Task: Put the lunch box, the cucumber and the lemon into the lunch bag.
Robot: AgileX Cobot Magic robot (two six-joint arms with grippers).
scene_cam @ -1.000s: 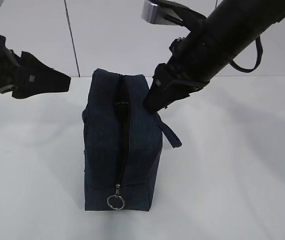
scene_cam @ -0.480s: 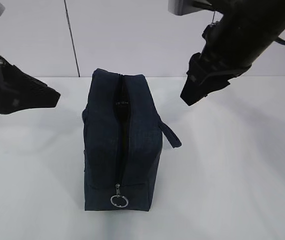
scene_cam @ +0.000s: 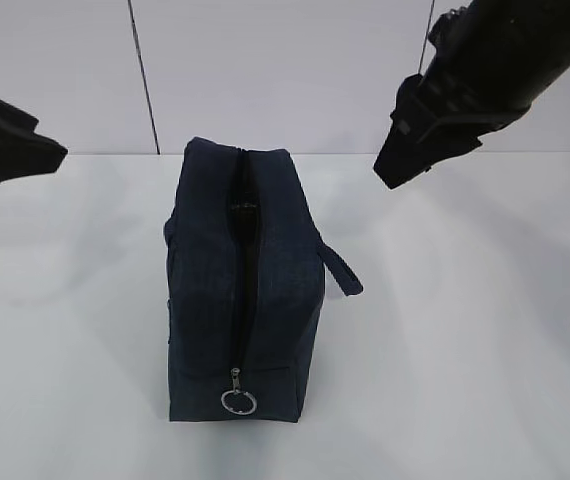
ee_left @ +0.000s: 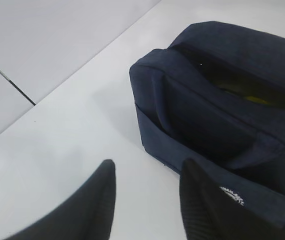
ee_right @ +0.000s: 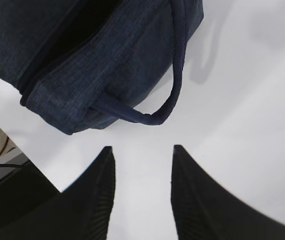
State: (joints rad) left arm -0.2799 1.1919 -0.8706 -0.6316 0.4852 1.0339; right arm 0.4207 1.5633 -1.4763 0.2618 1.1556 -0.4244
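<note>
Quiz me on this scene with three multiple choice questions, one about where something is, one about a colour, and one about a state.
1. Where on the lunch bag is the metal ring pull?
A. At the near end, low down
B. At the far end, on top
C. On the side handle

2. What colour is the lunch bag?
A. Red
B. Dark navy
C. Silver

3. How is the right pincer?
A. Shut on the handle
B. Shut on the ring pull
C. Open, holding nothing

Answers:
1. A, the exterior view shows the ring hanging at the end nearest the camera.
2. B, all three views show dark navy fabric.
3. C, the right wrist view shows bare white table between its fingers, short of the loop handle.
</note>
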